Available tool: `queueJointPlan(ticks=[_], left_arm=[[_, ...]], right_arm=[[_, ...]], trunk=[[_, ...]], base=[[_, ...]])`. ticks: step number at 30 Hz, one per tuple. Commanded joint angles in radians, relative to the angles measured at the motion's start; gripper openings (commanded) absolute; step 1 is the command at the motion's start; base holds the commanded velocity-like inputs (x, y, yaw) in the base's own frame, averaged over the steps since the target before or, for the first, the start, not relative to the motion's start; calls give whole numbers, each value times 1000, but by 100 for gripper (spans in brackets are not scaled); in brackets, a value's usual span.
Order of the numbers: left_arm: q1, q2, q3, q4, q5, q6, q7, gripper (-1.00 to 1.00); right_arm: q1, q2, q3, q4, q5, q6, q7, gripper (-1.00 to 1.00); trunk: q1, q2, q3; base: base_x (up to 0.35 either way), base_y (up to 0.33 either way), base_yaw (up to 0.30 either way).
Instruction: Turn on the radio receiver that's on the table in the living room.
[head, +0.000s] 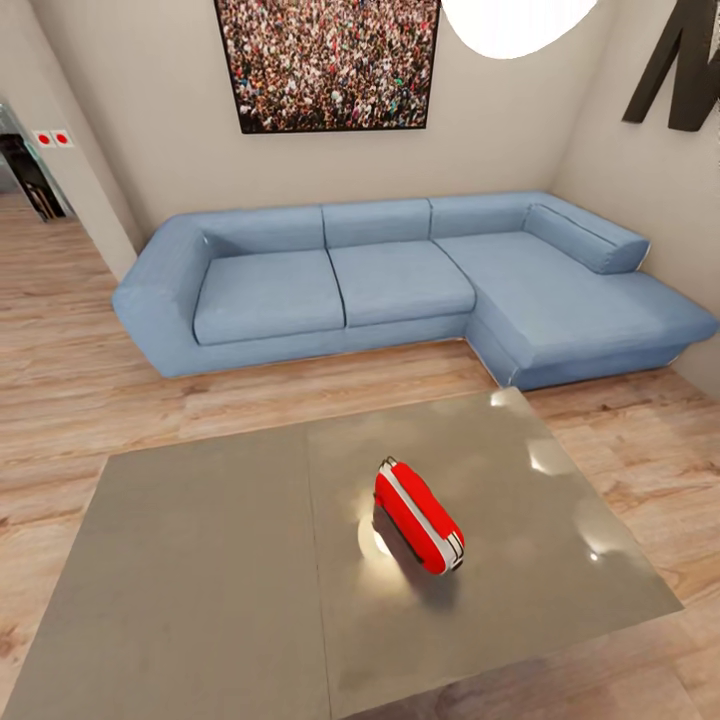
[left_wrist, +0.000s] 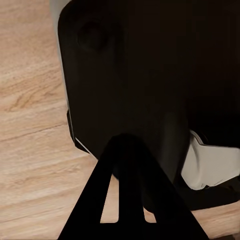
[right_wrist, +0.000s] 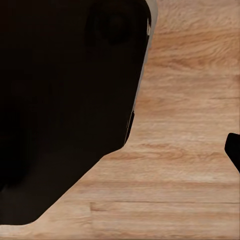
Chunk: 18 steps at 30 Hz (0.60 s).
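The red radio receiver (head: 418, 517) with white edge trim stands on the low glossy grey table (head: 200, 580), right of the table's middle seam, its narrow side towards me. Its dial and handle are hidden from here. In the left wrist view my left gripper (left_wrist: 125, 145) points down at the wood floor beside the robot's dark body, its black fingers closed to a point with nothing between them. One black fingertip (right_wrist: 234, 150) of my right gripper shows at the edge of the right wrist view, far out to the side, over bare floor.
A big blue L-shaped sofa (head: 400, 285) stands behind the table against the beige wall, under a crowd picture (head: 328, 62). A black letter N (head: 680, 65) hangs on the right wall. A strip of light wood floor (head: 120, 400) separates table and sofa.
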Motion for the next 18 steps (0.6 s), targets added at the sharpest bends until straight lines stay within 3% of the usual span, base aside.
queueJointPlan(ticks=[1, 11, 18], left_arm=[[1, 0, 0, 0, 0, -2, 0, -100], [40, -1, 1, 1, 3, -41, 6, -100], [62, -1, 2, 1, 19, -74, 6, -100]], right_arm=[[0, 0, 0, 1, 0, -1, 0, 100], [0, 4, 0, 53, -6, -4, 0, 100], [0, 3, 0, 57, -65, -4, 0, 100]], trunk=[[0, 0, 2], [0, 0, 18], [0, 0, 29]], base=[[0, 0, 0], [0, 0, 0], [0, 0, 0]])
